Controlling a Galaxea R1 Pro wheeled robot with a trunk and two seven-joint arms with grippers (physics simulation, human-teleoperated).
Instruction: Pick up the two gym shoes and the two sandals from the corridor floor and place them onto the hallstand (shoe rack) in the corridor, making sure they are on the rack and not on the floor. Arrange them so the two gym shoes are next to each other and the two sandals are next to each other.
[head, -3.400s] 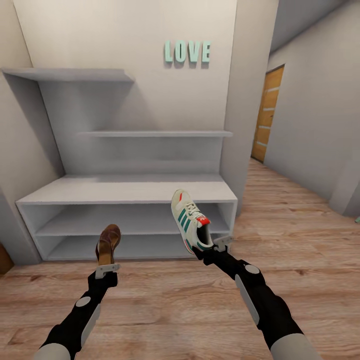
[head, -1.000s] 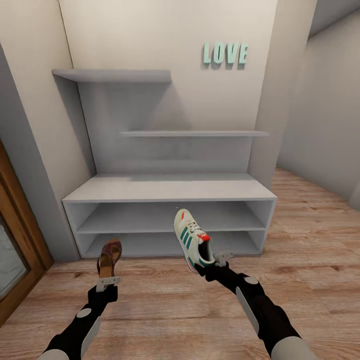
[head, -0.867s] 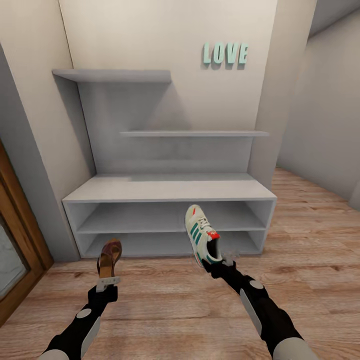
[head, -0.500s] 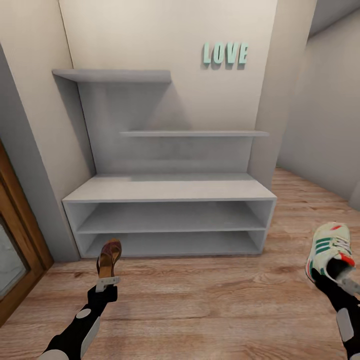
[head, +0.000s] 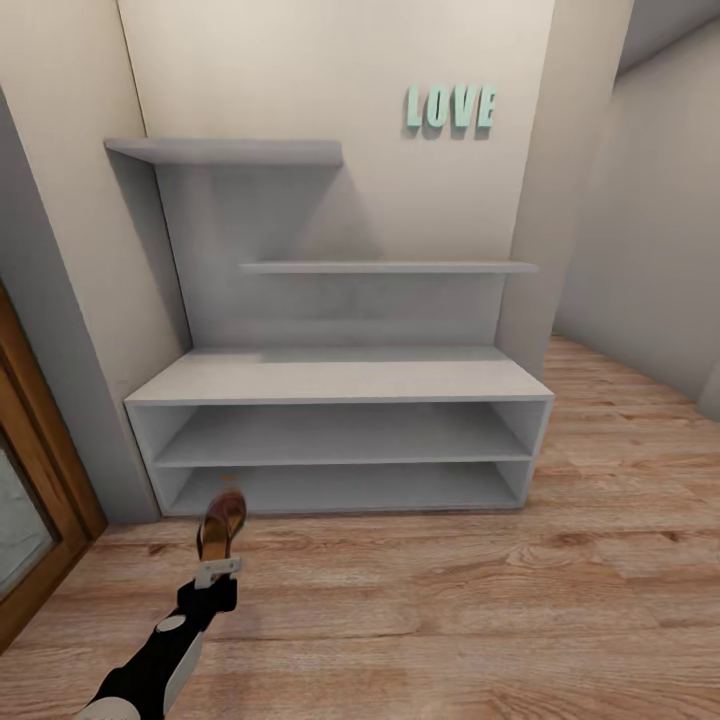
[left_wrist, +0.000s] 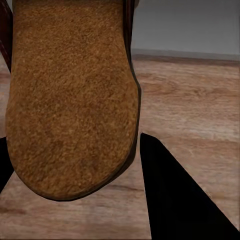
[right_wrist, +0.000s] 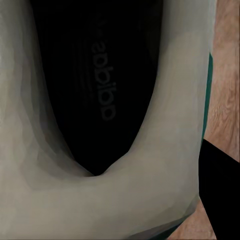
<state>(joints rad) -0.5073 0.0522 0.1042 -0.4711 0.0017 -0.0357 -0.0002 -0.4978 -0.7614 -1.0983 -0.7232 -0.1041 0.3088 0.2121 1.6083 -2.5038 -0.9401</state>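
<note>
Before the hallstand (head: 340, 378), on the wood-plank corridor floor (head: 450, 600), the robot's left pincer (head: 217, 571) was closed on the heel end of a dark-brown sandal (head: 221, 522), holding it upright with the toe raised toward the low shelves. From the left wrist, the sandal's tan insole (left_wrist: 70, 95) loomed close between the dark fingers (left_wrist: 175, 200), with floor beyond.

From the right wrist, a cream-white gym shoe (right_wrist: 165, 125) sat right against the lens, its dark opening facing the camera (a green edge showed at one side), with a dark finger (right_wrist: 220, 195) just beside it. The right pincer therefore seemed clamped on the shoe's heel collar, though the grip itself was hidden.

By these pictures the task stood early: both low shelves and the long top of the hallstand were bare, so nothing had been placed yet. One sandal and one gym shoe were in hand; the other two shoes remained to be fetched, then paired up.
</note>
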